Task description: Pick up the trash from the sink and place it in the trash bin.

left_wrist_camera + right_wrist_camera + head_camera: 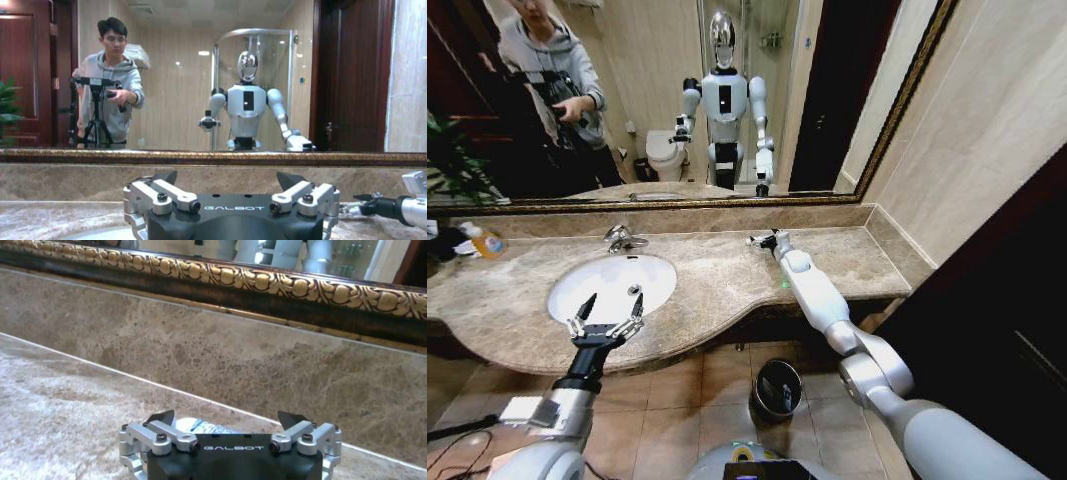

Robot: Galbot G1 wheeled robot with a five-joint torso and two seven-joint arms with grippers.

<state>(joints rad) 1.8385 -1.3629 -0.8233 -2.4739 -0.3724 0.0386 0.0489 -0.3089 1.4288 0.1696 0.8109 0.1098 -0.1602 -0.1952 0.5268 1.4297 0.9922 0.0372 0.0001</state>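
Silver left claw (609,312) spread wide over the sink's (612,285) front rim, right claw (760,240) likewise open.

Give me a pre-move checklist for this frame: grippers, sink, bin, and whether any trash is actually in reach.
1. Left gripper open, over the front edge of the sink: ok.
2. Left gripper empty: ok, nothing between its fingers in the head view.
3. Trash visible in the basin: cannot tell; the part of the bowl that shows looks bare white.
4. Right gripper open, low over the counter near the mirror: ok. A small white item with blue marks lies between its fingers, not gripped.
5. Trash bin upright on the floor below the counter, its opening unobstructed: ok.
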